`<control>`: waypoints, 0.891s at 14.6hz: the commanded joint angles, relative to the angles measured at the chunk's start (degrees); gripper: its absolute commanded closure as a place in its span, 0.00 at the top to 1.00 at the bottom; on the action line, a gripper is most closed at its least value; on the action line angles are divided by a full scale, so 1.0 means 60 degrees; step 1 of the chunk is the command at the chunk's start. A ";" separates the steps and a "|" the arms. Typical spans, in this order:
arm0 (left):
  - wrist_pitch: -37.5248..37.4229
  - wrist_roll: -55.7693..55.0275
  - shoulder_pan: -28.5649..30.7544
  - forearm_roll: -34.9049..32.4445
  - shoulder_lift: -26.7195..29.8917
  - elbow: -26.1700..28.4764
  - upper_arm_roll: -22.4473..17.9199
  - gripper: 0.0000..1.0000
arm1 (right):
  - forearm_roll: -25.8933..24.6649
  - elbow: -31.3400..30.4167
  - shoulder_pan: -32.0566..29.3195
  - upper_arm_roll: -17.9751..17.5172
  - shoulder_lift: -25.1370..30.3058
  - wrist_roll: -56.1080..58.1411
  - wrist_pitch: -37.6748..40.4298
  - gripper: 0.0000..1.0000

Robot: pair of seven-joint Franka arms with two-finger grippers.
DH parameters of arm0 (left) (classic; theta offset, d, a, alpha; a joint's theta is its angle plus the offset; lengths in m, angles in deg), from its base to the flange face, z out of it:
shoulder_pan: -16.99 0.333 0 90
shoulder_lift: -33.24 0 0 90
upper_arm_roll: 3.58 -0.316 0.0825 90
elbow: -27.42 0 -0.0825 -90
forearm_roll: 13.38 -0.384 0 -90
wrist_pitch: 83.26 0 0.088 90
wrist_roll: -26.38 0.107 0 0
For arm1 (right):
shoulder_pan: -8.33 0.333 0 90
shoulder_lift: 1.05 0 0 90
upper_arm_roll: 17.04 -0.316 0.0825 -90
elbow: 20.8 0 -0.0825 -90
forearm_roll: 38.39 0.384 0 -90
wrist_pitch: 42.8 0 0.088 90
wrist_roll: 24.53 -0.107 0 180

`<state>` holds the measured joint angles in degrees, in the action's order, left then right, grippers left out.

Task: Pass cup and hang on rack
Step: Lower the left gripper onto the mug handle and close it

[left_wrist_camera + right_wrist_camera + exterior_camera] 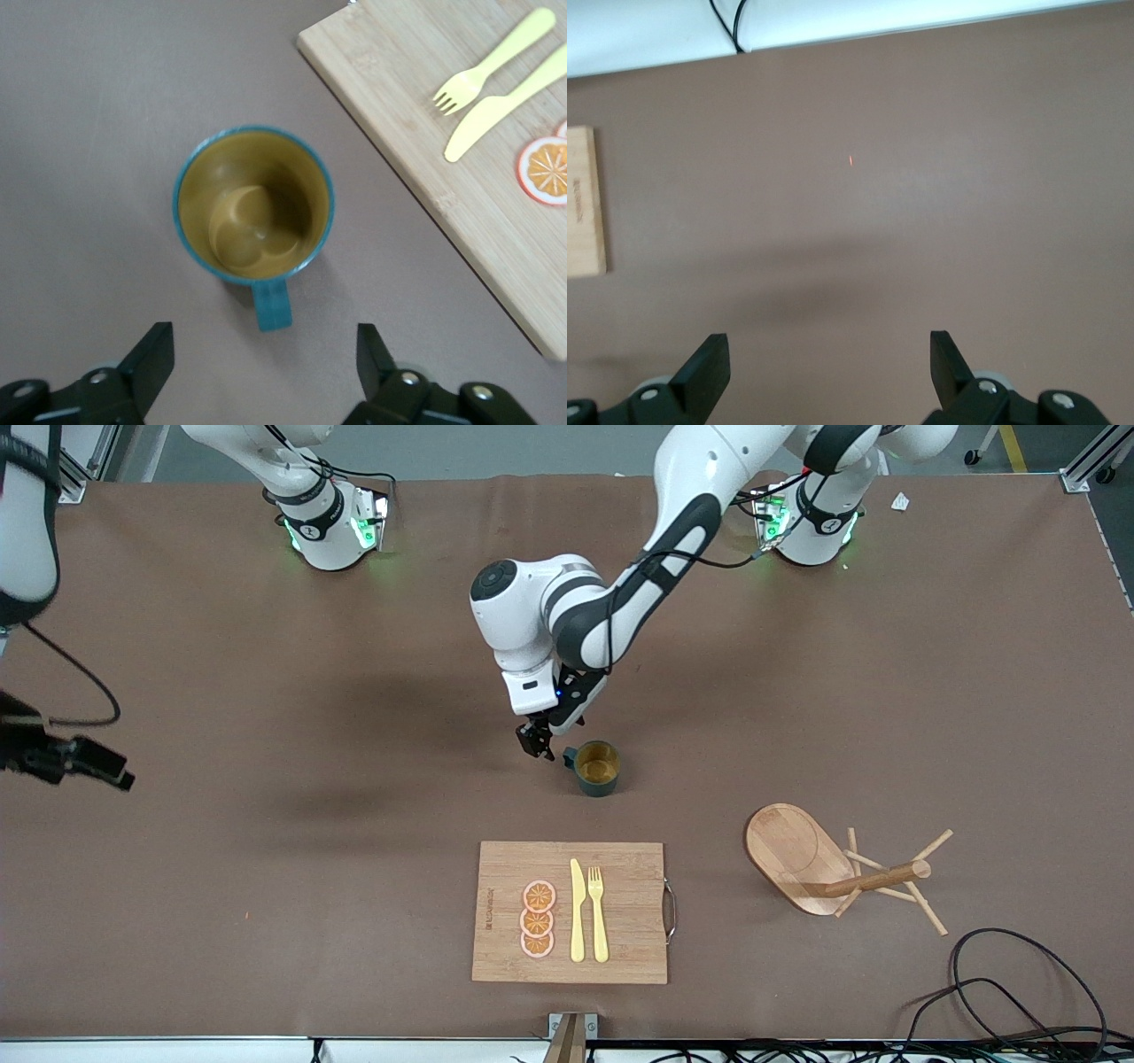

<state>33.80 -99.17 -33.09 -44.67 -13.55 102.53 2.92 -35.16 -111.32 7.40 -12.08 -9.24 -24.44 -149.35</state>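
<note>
Left gripper (pixel 546 746): low over the brown table (pixel 266 691), just beside the cup's handle; in the left wrist view (pixel 265 354) its 2 black fingers (pixel 151 359) stand spread, the handle between them, nothing pinched.
Left arm: reaches from its base to the table's middle, wrist bent down.
Cup: small dark teal-green cylindrical mug with tan-yellow inside (pixel 596 767) (pixel 254 204), upright on the table, handle toward the left gripper.
Board: rectangular bamboo cutting board (pixel 620 957) (pixel 399 106), nearer the front camera than the cup, carrying 3 orange slices (pixel 538 919), a yellow knife (pixel 577 911) and fork (pixel 598 912).
Rack: light wooden mug tree (pixel 833 866), toppled on its side toward the left arm's end, well apart from the cup.
Right gripper (pixel 106 766) (pixel 830 372): moves above bare table at the right arm's end, fingers spread, holding nothing.
</note>
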 commanded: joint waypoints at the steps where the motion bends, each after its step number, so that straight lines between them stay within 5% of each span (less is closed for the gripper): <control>1: -0.0027 -0.0942 -0.0617 -0.0191 -0.0653 -0.0696 -0.0642 0.83 | -0.0187 -0.1348 -0.0109 -0.0167 0.1014 0.0102 -0.0259 1.00; 9: -0.0099 -0.1180 -0.1043 -0.0191 -0.0962 -0.0784 -0.1230 0.60 | -0.0201 -0.0385 0.0022 -0.0226 0.0926 -0.0118 0.0646 1.00; 13: -0.0276 -0.0698 -0.0970 -0.0147 -0.0860 -0.0784 -0.1201 0.60 | -0.0231 0.0395 0.0067 -0.0226 0.0912 -0.0089 0.2170 1.00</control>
<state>33.49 -104.98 -38.62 -44.74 -18.78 98.68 -3.96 -35.38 -109.88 7.82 -13.08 -4.11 -24.31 -139.28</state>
